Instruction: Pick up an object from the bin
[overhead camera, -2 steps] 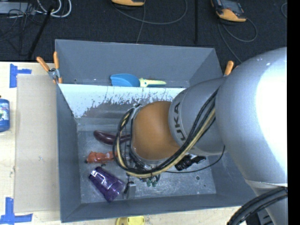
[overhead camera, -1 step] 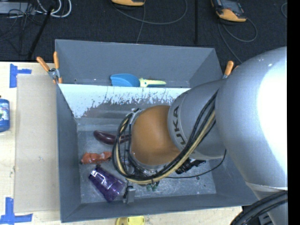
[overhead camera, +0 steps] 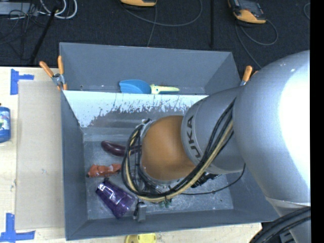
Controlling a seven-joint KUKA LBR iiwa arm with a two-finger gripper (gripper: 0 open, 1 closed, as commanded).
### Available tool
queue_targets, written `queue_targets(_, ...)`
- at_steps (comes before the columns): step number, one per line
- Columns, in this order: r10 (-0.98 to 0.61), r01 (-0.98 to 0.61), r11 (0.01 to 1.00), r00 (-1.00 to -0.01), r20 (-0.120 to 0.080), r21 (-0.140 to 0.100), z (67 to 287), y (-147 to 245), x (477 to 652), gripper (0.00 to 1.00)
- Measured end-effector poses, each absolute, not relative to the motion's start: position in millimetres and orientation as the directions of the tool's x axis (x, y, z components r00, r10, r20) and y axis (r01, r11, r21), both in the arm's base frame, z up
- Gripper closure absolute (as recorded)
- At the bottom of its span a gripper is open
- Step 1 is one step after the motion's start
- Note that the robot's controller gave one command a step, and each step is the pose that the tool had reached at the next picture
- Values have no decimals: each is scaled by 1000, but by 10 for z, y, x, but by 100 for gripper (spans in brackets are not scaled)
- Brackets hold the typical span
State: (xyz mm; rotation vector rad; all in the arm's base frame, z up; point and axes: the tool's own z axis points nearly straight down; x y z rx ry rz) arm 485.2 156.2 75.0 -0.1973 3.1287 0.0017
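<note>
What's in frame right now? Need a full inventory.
grey metal bin: 1, grey, centre of view
blue plastic scoop with pale yellow-green handle: 1, blue, against the back wall
dark purple aubergine-shaped toy: 1, dark purple, left floor
reddish-brown lumpy object: 1, reddish-brown, left floor, nearer the front than the aubergine
shiny purple plastic cup: 1, purple, front-left floor
silver robot arm: 1, silver, enters from the right
orange wrist cover: 1, orange, over the bin floor
black cables: several, black, looped round the cover
</note>
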Motion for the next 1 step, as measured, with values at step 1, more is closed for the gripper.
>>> queue_targets(1,-132,-132,991,-991,1,0,693,1633,4905,100)
